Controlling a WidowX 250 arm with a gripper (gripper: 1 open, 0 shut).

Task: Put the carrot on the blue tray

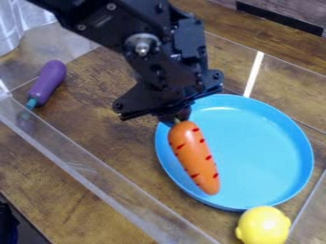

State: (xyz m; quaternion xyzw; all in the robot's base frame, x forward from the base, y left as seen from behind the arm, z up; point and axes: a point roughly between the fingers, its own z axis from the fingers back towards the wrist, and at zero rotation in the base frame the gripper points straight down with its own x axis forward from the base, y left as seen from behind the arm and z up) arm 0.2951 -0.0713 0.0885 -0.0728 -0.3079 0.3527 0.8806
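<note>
The orange carrot [195, 159] with dark stripes lies lengthwise over the left part of the blue tray [261, 143]. Its lower end points toward the tray's near rim. My black gripper [173, 116] is shut on the carrot's upper end, just above the tray's left rim. The carrot's green top is partly hidden between the fingers. Whether the carrot's lower end touches the tray surface I cannot tell.
A purple eggplant [49, 80] lies at the left on the wooden table. A yellow lemon [262, 227] sits by the tray's near rim. A clear plastic wall [90, 181] runs along the front left, and another stands behind the arm.
</note>
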